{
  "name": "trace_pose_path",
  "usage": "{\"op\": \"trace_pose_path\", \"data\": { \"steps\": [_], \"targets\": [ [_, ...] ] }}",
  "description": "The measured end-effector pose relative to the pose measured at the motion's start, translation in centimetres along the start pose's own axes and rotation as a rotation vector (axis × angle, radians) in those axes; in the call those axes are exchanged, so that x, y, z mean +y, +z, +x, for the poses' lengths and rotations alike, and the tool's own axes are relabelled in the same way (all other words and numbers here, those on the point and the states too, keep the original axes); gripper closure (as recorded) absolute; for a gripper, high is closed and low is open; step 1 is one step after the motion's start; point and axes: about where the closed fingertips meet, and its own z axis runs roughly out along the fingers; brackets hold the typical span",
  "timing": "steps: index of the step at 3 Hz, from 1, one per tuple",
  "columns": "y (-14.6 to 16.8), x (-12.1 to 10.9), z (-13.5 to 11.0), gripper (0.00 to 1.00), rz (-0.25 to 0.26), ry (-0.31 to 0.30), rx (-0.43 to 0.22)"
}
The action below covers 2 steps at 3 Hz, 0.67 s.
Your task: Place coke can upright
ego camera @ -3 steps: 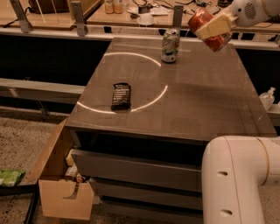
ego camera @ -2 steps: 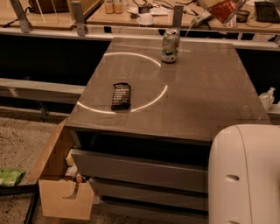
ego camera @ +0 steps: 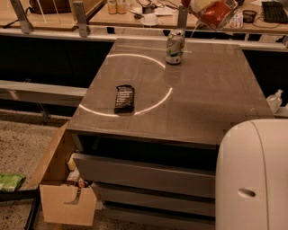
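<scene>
The red coke can (ego camera: 218, 13) hangs tilted in the air at the top edge of the camera view, above the far right part of the grey table (ego camera: 211, 103). My gripper (ego camera: 210, 9) is shut on it, with a cream finger (ego camera: 201, 5) against its left side; much of the gripper is cut off by the frame. A green-and-white can (ego camera: 174, 46) stands upright on the table just below and to the left of the held can.
A black snack bar (ego camera: 124, 98) lies on the table's left part inside a ring of light. My white arm housing (ego camera: 252, 175) fills the bottom right. Drawers (ego camera: 144, 173) sit under the table, a cardboard box (ego camera: 58, 184) at lower left, and a small bottle (ego camera: 273, 99) past the right edge.
The gripper has lifted the coke can higher, up to the top edge of the view, and shifted it slightly. The green-and-white can and snack bar have not moved.
</scene>
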Motion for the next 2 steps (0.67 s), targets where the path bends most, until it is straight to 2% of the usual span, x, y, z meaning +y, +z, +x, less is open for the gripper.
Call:
{"op": "trace_pose_path", "data": {
  "steps": [1, 2],
  "targets": [
    [2.6, -1.1, 2.4, 1.00, -0.065, 0.137, 0.067],
    [4.6, -2.1, 5.2, 1.00, -0.139, 0.288, 0.102]
  ]
}}
